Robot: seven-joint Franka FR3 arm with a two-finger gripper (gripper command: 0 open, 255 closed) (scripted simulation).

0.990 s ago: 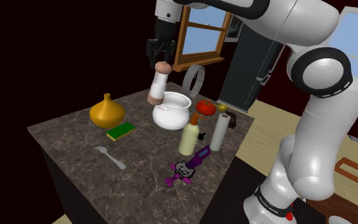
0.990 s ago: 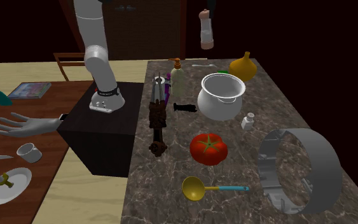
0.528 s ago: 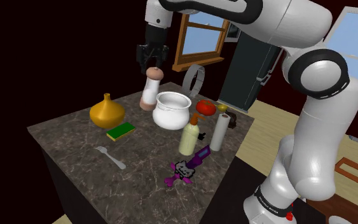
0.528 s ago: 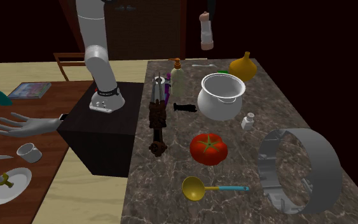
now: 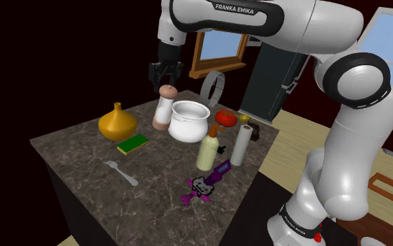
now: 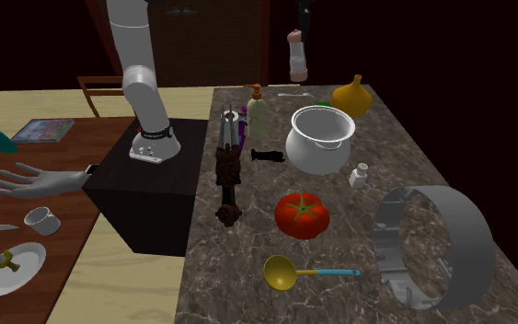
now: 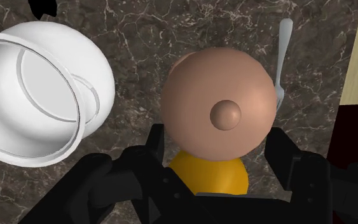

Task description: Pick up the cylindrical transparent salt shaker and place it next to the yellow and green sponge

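Observation:
The salt shaker [image 5: 162, 110] has a pale body with a pinkish-brown cap and base. It hangs at a slight lean over the back of the dark marble table [image 5: 83, 150], beside the white bowl [image 5: 188, 120]. My gripper [image 5: 165, 78] is shut on its cap from above. In the wrist view the fingers [image 7: 155, 143] clasp the round cap [image 7: 222, 102], with the yellow vase [image 7: 209, 177] showing past it. The yellow and green sponge [image 5: 132, 144] lies flat in front of the vase [image 5: 116, 123]. In the second exterior view the shaker [image 6: 297, 60] hangs under the gripper [image 6: 301, 26] above the table's far end.
A fork [image 5: 121, 172] lies near the front of the table. A soap bottle [image 5: 208, 148], a white roll [image 5: 240, 145], a tomato [image 5: 225, 116], a grey ring [image 5: 213, 87] and a purple toy [image 5: 205, 183] crowd the shoulder view's right side.
The gripper has come down and toward the shoulder view's left with the shaker, from over the bowl to beside it. The shaker has kept about the same slight lean.

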